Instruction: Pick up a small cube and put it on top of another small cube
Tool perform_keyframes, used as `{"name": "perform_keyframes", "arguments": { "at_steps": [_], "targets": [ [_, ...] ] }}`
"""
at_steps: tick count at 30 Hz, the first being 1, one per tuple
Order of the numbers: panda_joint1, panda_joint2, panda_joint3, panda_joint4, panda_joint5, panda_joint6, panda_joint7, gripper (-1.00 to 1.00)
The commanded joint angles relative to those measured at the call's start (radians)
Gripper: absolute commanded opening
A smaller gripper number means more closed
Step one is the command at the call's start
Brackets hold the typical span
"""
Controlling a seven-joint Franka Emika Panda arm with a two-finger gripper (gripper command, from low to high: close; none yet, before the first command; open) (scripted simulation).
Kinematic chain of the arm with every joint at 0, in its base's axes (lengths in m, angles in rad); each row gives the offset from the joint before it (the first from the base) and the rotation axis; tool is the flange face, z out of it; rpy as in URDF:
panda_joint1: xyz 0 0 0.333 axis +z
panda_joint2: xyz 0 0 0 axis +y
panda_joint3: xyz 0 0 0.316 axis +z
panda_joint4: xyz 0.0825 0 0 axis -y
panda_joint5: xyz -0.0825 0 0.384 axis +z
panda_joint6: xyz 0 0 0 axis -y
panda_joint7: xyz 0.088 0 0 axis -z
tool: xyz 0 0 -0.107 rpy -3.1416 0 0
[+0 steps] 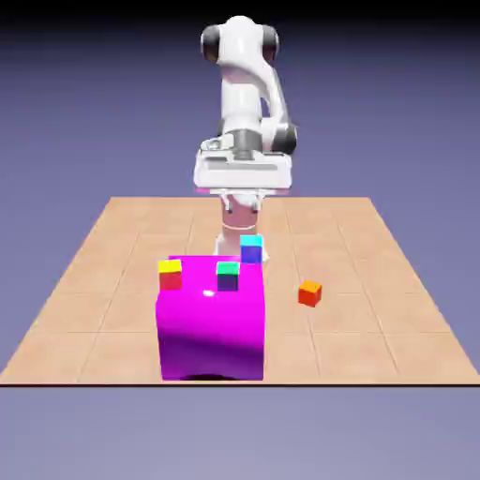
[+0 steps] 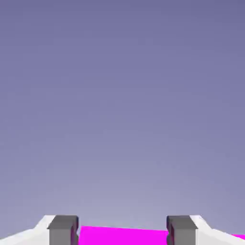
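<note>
Brightness: even and fairly bright in both views, rendered look.
Backdrop: blue-violet, darkening toward the top of the exterior view; paler toward the bottom in the hand view.
Glare: small white highlight on top of the magenta block (image 1: 210,323).
Shadows: dark patch under the block's front edge on the counter (image 1: 84,328); otherwise faint.
Sharpness: slightly soft, blocky edges on the small cubes; no edge distortion.

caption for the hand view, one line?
Open end effector facing the blue-violet backdrop, a strip of the magenta block showing between its fingertips.
</note>
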Motion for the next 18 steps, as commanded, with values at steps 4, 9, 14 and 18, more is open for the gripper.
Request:
{"name": "perform_keyframes", "arguments": {
  "at_steps": [4, 9, 14, 18],
  "targets": [
    [0.039, 0.143, 0.061, 0.079, -0.043, -0.174, 0.022, 0.0],
    [0.088, 0.323, 0.138, 0.178, -0.098, -0.391, 0.049, 0.0],
    [0.136, 0.502, 0.215, 0.278, -0.152, -0.609, 0.076, 0.0],
    [0.175, 0.645, 0.276, 0.357, -0.196, -0.783, 0.098, 0.0]
  ]
}}
